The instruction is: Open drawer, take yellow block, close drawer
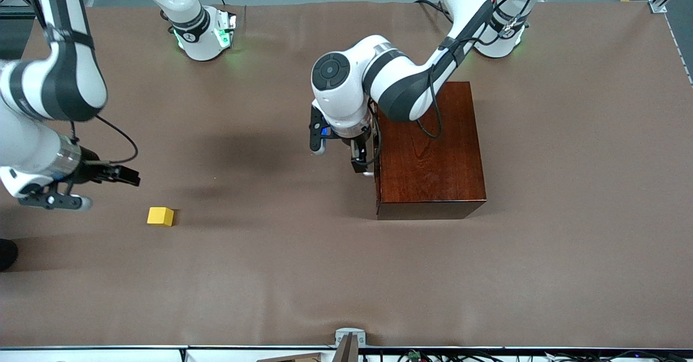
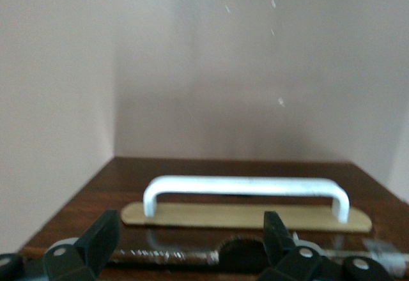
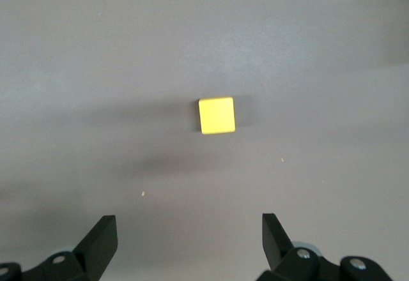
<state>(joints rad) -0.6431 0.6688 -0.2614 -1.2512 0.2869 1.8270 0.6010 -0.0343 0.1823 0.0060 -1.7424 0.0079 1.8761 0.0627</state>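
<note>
The mahogany box (image 1: 430,145) stands mid-table, and its drawer (image 2: 77,211) is pushed in. The drawer's dark front carries the white bar handle (image 2: 246,185). My left gripper (image 1: 338,159) hangs open right beside the drawer front. In the left wrist view (image 2: 192,223) the handle lies just past the fingertips, and nothing is between them. The yellow block (image 1: 160,216) lies on the table toward the right arm's end. My right gripper (image 1: 92,189) is open and empty, hovering high above the table. In the right wrist view (image 3: 188,227) the block (image 3: 216,115) lies ahead of the fingers.
A brown cloth (image 1: 346,275) covers the whole table. The arm bases stand along the table edge farthest from the camera. A small grey mount (image 1: 349,336) sits at the edge nearest the camera.
</note>
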